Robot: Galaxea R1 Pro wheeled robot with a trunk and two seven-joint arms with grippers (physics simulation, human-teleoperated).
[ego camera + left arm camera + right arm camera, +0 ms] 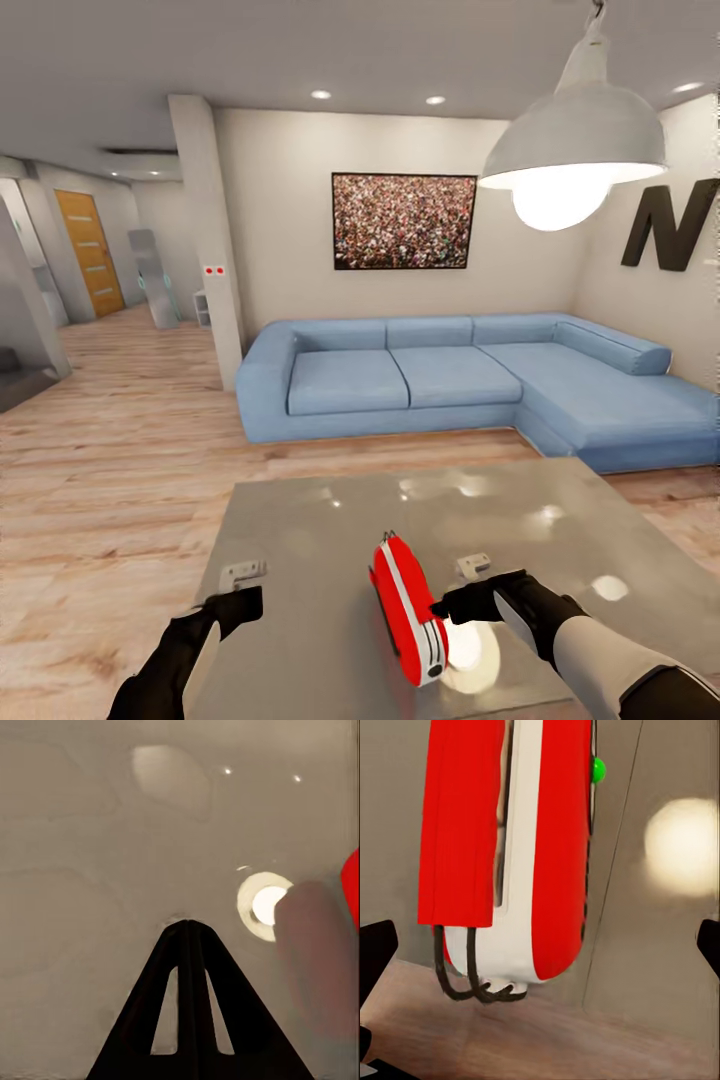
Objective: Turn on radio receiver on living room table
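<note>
Radio receiver stands on edge near the front of the glossy grey surface. Right claw is spread wide just beside it; left claw is pinched closed, apart. Judged light, rigid, tippable; best touched gently on its flat red face.

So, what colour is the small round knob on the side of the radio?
Green; the knob on the red radio shows best in the right wrist view.

Left fingers pressed together; right fingers spread.
</note>
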